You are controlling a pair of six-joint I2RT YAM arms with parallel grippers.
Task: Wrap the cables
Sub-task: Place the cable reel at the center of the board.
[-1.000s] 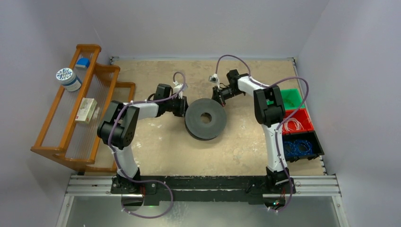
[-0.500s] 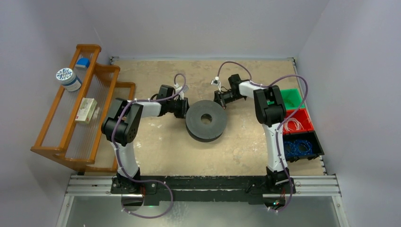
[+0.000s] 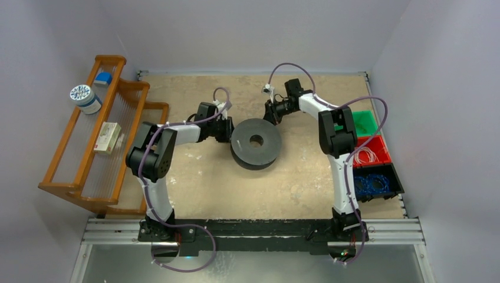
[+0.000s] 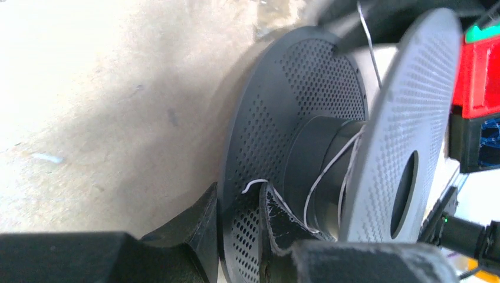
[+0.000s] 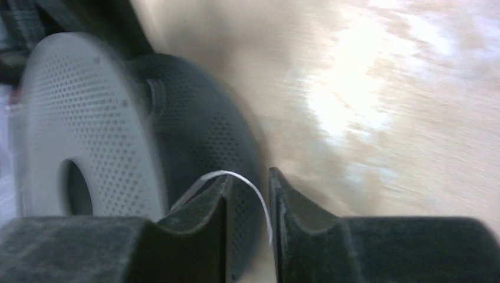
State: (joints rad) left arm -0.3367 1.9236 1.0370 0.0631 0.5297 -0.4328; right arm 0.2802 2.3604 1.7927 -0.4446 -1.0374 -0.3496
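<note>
Tan bench (image 3: 194, 177), grey walls, and a black perforated spool (image 3: 255, 143) tipped up at mid-bench between both arms.

Progress, as a judgement: you're early. The cable (image 4: 323, 171) makes only a couple of loose passes round the spool's hub, and most of the hub is bare black. The wraps sit slack and spaced apart, not snug. One short free end sticks out beside the inner finger of the left pincer (image 4: 237, 203). Still to do: wind on the rest, tighten it and tuck in the ends. More whitish cable waits in the red bin (image 3: 368, 154), well apart from the spool.

Left pincer: clamped narrow on the rim of the spool's lower flange, one finger on each side, so it is holding the spool.

Right pincer (image 5: 247, 188): at the spool's far side, fingers narrowly parted with a clear gap. The cable arches over one tip and drops into that gap. It doesn't look pinched.

Cable look: thin, translucent white, springy, curling in arcs rather than lying flat, so it will likely spring off the hub if left slack. The right wrist view is blurred, so you can't trace it further there.
</note>
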